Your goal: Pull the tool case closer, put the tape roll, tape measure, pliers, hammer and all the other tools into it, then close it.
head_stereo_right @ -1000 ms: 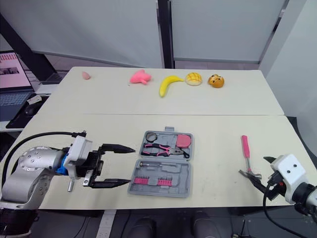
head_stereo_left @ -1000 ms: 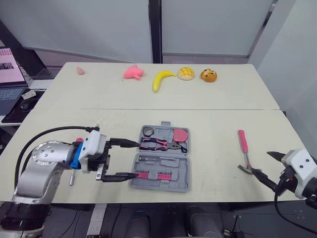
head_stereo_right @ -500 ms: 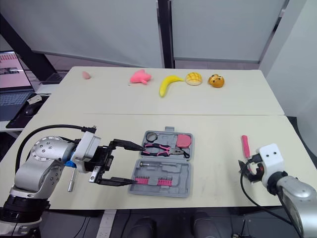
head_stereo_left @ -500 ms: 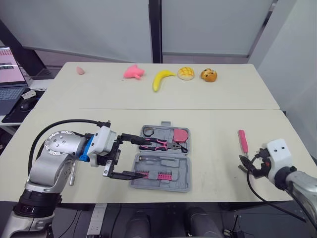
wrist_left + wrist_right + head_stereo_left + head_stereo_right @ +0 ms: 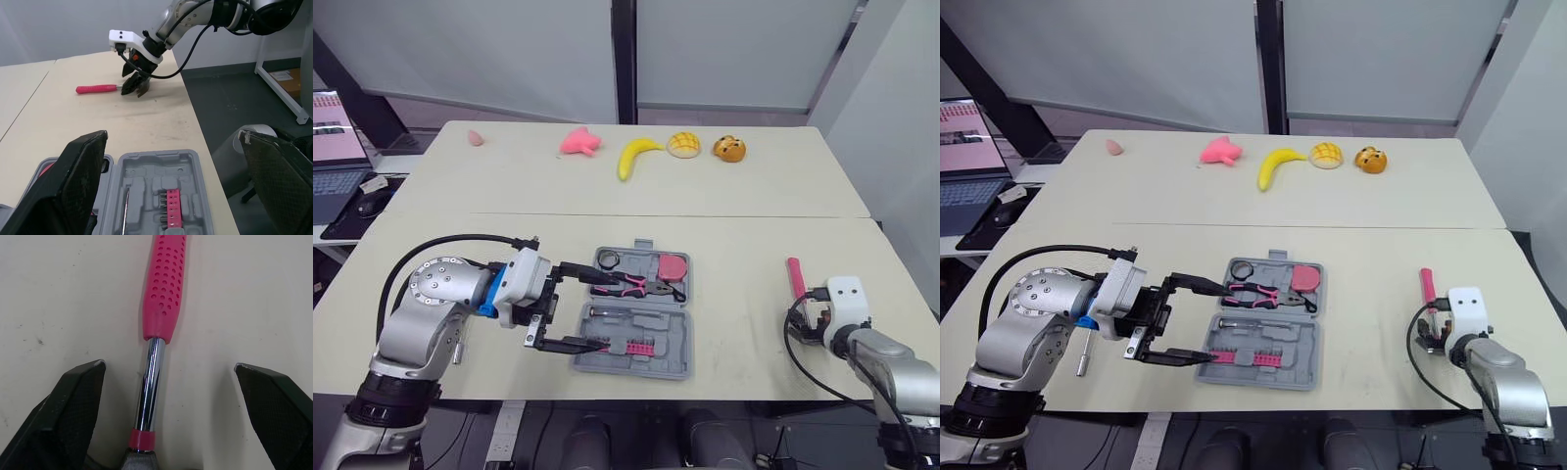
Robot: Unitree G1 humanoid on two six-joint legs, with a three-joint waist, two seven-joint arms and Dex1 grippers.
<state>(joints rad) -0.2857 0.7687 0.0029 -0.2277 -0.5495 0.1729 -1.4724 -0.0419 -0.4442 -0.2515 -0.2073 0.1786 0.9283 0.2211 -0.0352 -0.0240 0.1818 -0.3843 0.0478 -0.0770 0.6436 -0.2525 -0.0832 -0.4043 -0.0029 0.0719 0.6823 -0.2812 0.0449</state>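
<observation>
The grey tool case [image 5: 676,368] lies open in the middle of the near table. Pink-handled pliers [image 5: 631,285], a tape roll [image 5: 607,259] and a red tape measure [image 5: 672,266] lie in its far half; pink bits lie in the near half. My left gripper [image 5: 615,311] is open, one finger over each half at the case's left side. The pink-handled hammer [image 5: 164,293] lies to the right. My right gripper [image 5: 168,364] is open and points down over it, a finger on either side of the steel shaft near the head. A small screwdriver [image 5: 456,351] lies by my left arm.
On the far table lie a pink toy [image 5: 579,142], a banana [image 5: 632,155], a bun [image 5: 681,145], a brown toy [image 5: 729,149] and a small pink piece [image 5: 475,138]. A laptop [image 5: 333,147] stands at the left. The hammer lies well in from the table's right edge.
My right gripper has swung from the table's front edge in over the hammer and now straddles its shaft. My left gripper has moved right, onto the case's left side.
</observation>
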